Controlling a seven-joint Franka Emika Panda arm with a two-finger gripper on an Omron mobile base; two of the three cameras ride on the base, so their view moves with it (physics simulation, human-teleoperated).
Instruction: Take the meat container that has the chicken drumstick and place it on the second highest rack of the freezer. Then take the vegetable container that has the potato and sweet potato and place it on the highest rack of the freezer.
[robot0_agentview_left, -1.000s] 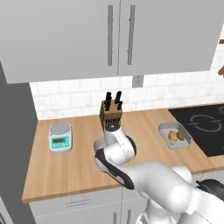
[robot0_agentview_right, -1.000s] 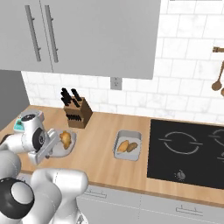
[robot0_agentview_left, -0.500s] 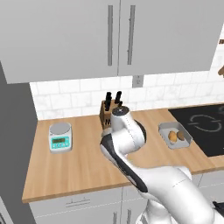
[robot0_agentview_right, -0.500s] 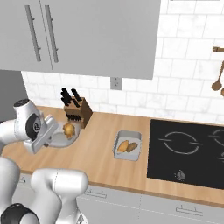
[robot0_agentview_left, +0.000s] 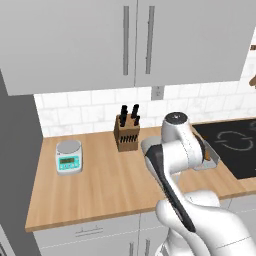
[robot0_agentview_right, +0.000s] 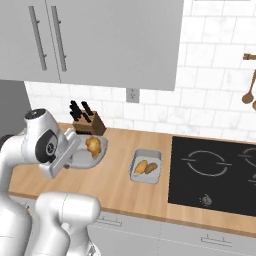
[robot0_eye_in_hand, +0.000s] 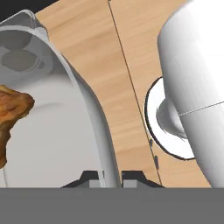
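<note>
A wooden block of black-handled knives (robot0_agentview_right: 88, 122) is standing at the back of the light wood counter (robot0_agentview_left: 105, 185), against the white tiled wall. In front of it, the golden-brown chicken drumstick (robot0_agentview_right: 93, 146) is lying in a pale grey round-cornered tray (robot0_agentview_right: 88, 157). To the right, two oval tubers (robot0_agentview_right: 145, 167) are sitting in a grey rectangular tray (robot0_agentview_right: 146, 165), beside the black glass cooktop (robot0_agentview_right: 215, 172). A small grey kitchen scale (robot0_agentview_left: 68, 156) is sitting far left.

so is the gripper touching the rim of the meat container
Touching. In the hand view the gripper has one fingertip on each side of the meat container rim, shut on it.
</note>
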